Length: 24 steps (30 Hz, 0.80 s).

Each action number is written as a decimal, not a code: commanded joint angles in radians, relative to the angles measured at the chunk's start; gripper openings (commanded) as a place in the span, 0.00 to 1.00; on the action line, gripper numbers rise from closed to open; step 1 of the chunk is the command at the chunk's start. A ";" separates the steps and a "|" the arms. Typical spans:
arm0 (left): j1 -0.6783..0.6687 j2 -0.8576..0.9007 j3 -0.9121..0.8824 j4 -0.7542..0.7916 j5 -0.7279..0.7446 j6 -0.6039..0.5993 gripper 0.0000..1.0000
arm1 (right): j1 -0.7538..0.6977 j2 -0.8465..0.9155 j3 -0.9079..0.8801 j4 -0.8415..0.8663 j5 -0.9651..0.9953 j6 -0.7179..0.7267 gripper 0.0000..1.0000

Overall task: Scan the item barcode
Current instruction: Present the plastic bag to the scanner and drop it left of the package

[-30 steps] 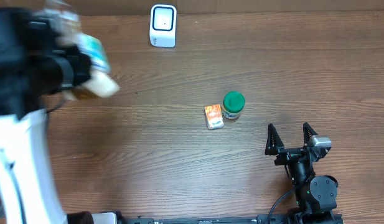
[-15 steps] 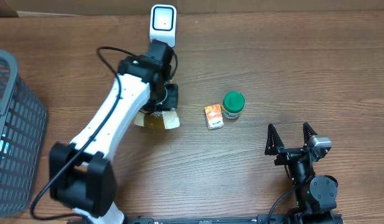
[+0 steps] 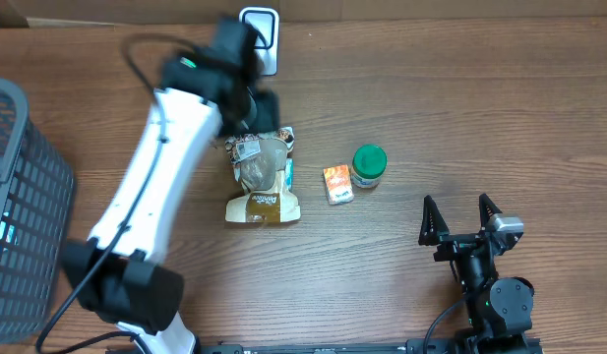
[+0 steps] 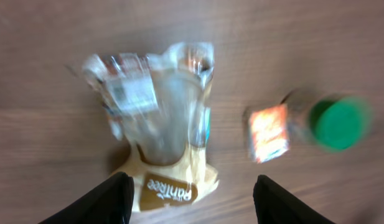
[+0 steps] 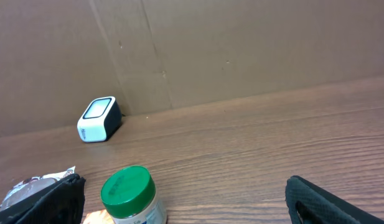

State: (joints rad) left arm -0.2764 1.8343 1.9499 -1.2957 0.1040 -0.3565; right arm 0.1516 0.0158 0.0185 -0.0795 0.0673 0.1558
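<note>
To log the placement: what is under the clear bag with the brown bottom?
Only the wooden table shows around the bag. The spot directly beneath it is covered.

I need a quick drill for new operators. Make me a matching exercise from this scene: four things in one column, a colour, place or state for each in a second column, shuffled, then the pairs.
1. bag
2. jar
3. scanner
4. basket

A. white, at the far edge
B. lying flat, clear top, tan bottom
C. dark mesh, far left
D. green lid, standing upright

Pairs: 1-B, 2-D, 3-A, 4-C.
</note>
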 commanded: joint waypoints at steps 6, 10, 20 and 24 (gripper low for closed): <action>0.396 -0.081 0.406 -0.144 -0.046 0.039 0.67 | 0.005 -0.003 -0.010 0.003 0.007 -0.004 1.00; 0.658 -0.096 0.435 -0.168 0.007 0.006 0.68 | 0.005 -0.003 -0.010 0.003 0.007 -0.004 1.00; 1.145 -0.091 0.313 -0.094 0.004 -0.084 0.85 | 0.005 -0.003 -0.010 0.003 0.007 -0.004 1.00; 1.238 -0.091 0.136 -0.024 -0.007 -0.111 0.93 | 0.005 -0.003 -0.010 0.003 0.007 -0.003 1.00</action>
State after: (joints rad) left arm 0.9195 1.7519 2.1956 -1.3514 0.0978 -0.4389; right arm 0.1516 0.0158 0.0185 -0.0799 0.0673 0.1558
